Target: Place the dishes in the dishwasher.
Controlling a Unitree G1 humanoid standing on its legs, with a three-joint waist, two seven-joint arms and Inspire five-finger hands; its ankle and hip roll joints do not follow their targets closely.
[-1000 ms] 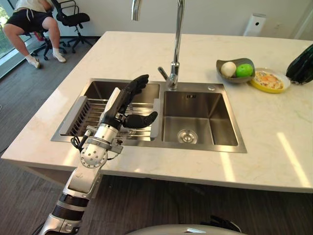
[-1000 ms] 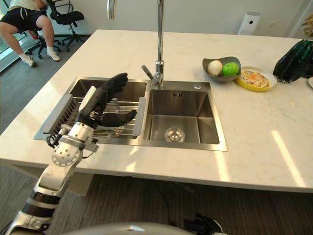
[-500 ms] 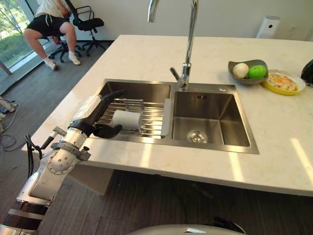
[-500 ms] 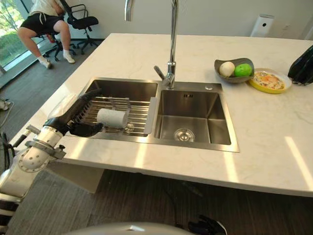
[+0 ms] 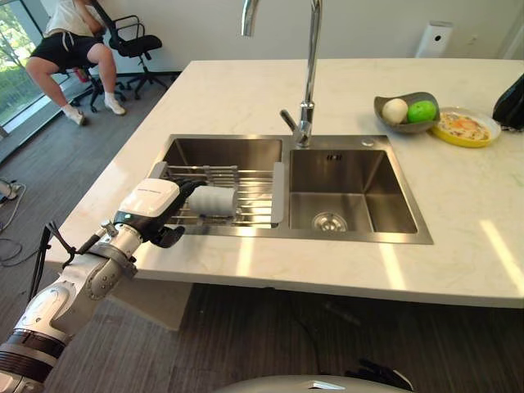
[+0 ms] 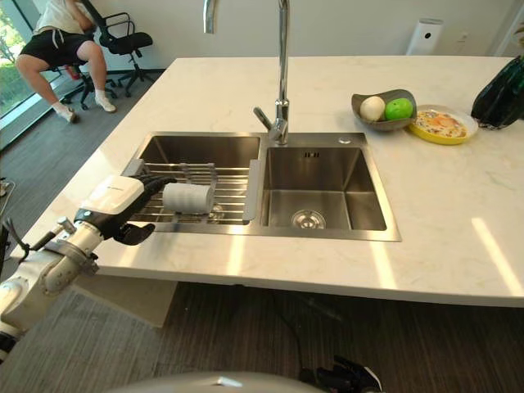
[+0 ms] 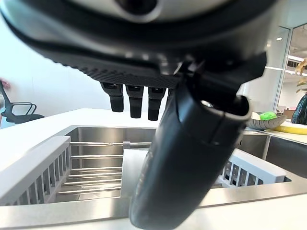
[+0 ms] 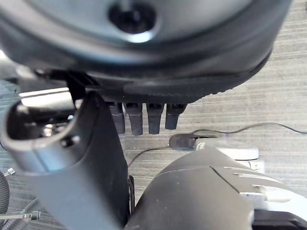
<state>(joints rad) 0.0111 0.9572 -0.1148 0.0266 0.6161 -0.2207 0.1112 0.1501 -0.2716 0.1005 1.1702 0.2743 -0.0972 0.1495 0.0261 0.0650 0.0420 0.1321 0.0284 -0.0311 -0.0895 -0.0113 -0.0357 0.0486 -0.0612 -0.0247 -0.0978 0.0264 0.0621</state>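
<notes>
The left hand (image 5: 155, 214) is held at the bench (image 5: 458, 205) edge with fingers straight and nothing gripped. Just beyond its fingertips a white cup (image 5: 213, 201) lies on its side on the sink rack (image 5: 246, 196). The right hand (image 8: 144, 115), likewise open, hangs over the floor. No dish is judged loaded yet.

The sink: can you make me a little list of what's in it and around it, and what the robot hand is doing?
left basin: a rack with a white cup lying on its side
right basin: bare steel, drain
faucet: between the basins, at the back
left robot hand: open, at the rack's near left end, holding nothing
counter: fruit bowl, yellow plate
right robot hand: open, over the floor
</notes>
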